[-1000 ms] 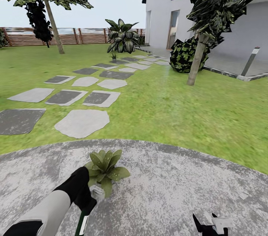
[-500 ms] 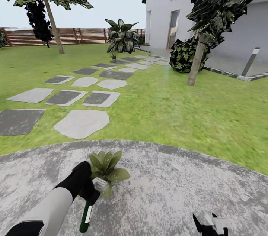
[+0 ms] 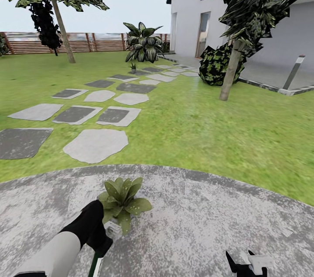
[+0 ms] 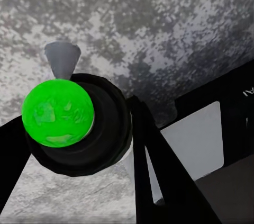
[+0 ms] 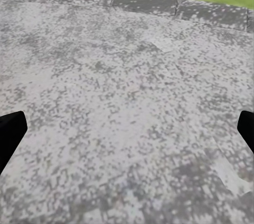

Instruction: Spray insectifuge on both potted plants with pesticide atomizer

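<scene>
On the round grey paved patio (image 3: 209,224), the left gripper (image 3: 104,242) clenches the slim dark green pesticide atomizer (image 3: 96,264) beside a low green-leaved potted plant (image 3: 123,198) — apparently positioned for spraying — while the right gripper (image 3: 245,264) hangs with jaws spread, empty.

Rough mottled stone patio (image 3: 209,216)
</scene>
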